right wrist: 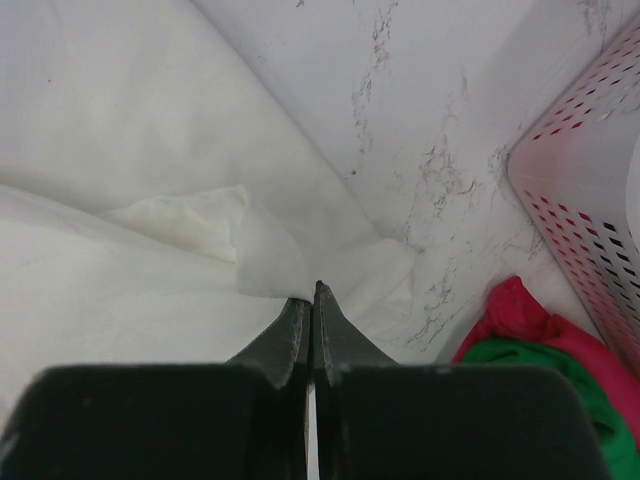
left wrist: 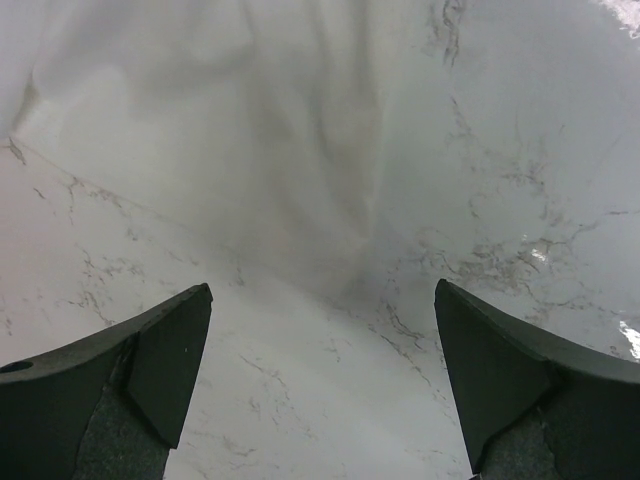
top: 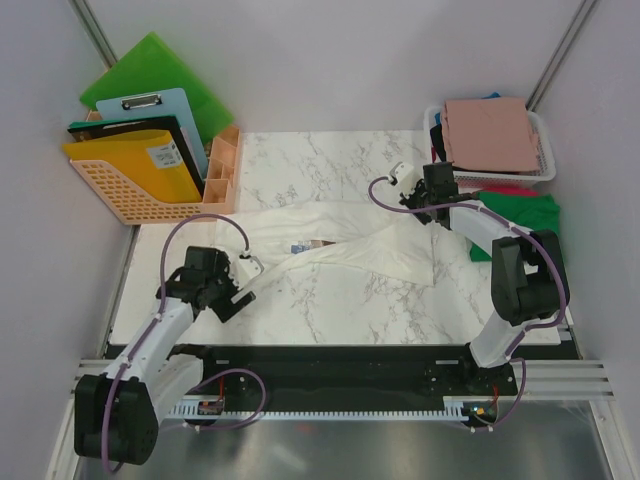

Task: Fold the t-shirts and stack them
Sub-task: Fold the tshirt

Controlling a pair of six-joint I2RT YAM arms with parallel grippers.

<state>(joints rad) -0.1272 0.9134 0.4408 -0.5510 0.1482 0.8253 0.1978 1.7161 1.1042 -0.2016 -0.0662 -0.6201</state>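
A cream-white t-shirt [top: 360, 245] lies spread across the middle of the marble table, its small chest print showing near the centre. My right gripper [top: 412, 200] is at the shirt's far right corner. In the right wrist view this gripper [right wrist: 313, 290] is shut, with a raised fold of the white cloth [right wrist: 120, 250] pinched at its tips. My left gripper [top: 245, 285] hovers at the shirt's near left edge. Its jaws [left wrist: 322, 290] stand wide open over bare marble, with the cloth [left wrist: 250, 130] just beyond them. A green t-shirt [top: 520, 215] and a red one [top: 510, 188] lie at the right.
A white mesh basket [top: 545, 150] at the back right carries a folded dusty-pink t-shirt [top: 488, 135]. The basket wall [right wrist: 590, 190] is close to my right gripper. An orange crate of folders [top: 130, 190] and green boards [top: 160, 75] fill the back left corner.
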